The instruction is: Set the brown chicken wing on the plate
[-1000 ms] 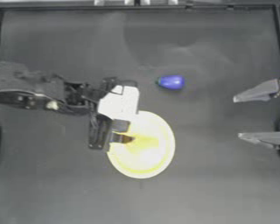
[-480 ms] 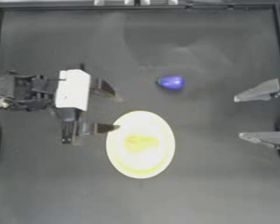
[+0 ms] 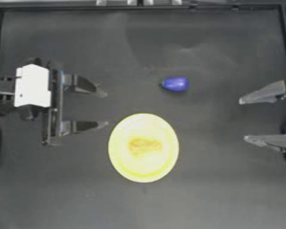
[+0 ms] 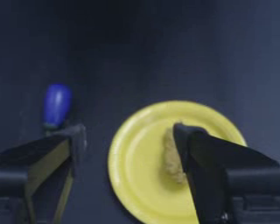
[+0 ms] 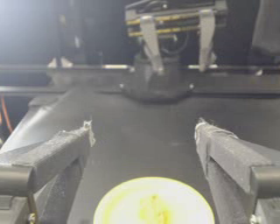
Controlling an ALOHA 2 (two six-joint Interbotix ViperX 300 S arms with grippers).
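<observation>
Yellow against the dark table (image 3: 217,197), the plate (image 3: 123,164) is lying just below the middle of the top view, and the brown chicken wing (image 3: 144,145) is resting on it close to its centre, well inside the raised rim, so the piece is sitting where the task wants it and looks unlikely to slide off. The left gripper (image 3: 102,109) is sitting at the left of the frame, level with the plate's upper edge and apart from it, its two jaws spread wide and holding nothing; in the left wrist view the same jaws are framing the plate with the wing lying between them farther off, partly hidden behind the right one. That spread, empty stance beside the plate is reading as an arm that has no further hold on the wing, and the placing itself appears done, with only parking the arm left. The right gripper (image 3: 242,120) is waiting at the right edge of the frame, jaws likewise apart and empty, well away from the plate; its wrist view is looking across the table with only the plate's far part showing low down. A small blue rounded object (image 3: 174,83) is lying above and to the right of the plate, clear of its rim and of both grippers, playing no part in the job.
</observation>
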